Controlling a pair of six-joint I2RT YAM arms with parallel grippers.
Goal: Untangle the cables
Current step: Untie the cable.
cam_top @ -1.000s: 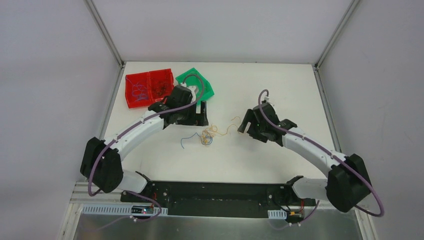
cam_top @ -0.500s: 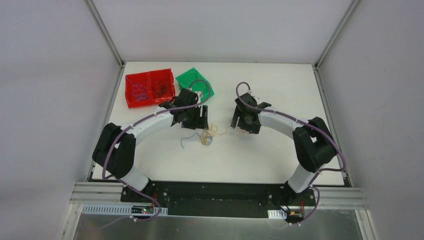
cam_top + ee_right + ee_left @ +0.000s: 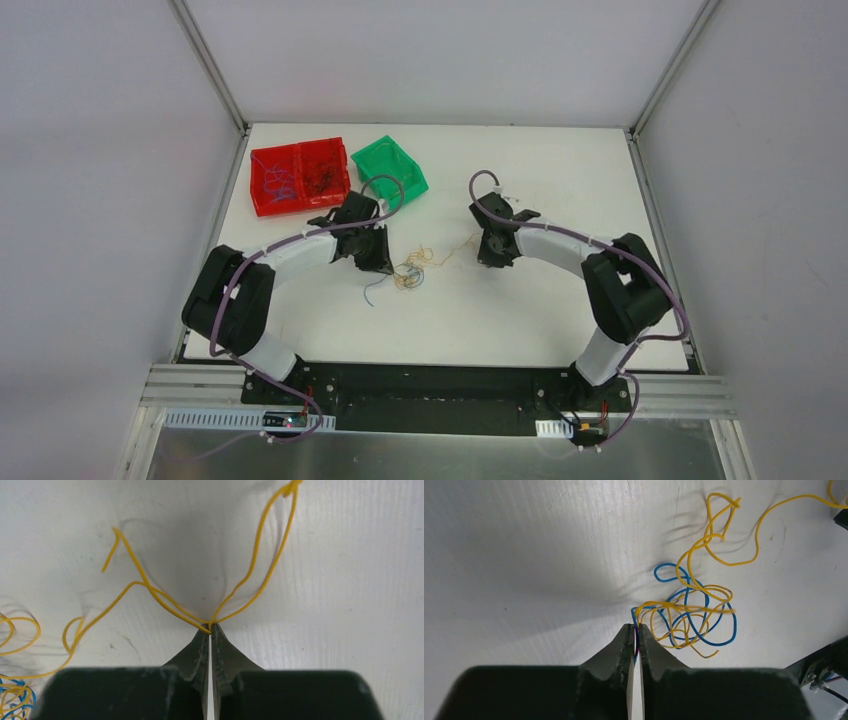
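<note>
Slowness matters here: my left gripper (image 3: 635, 628) pinches the edge of the tangled thin blue and yellow cables (image 3: 689, 615) on the white table (image 3: 560, 300). My right gripper (image 3: 210, 626) pinches their trailing yellow strand (image 3: 150, 587). I'd draw them apart gently.

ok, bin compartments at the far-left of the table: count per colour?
Red plastic bin compartments: 2
Green plastic bin compartment: 1
Total: 3
</note>
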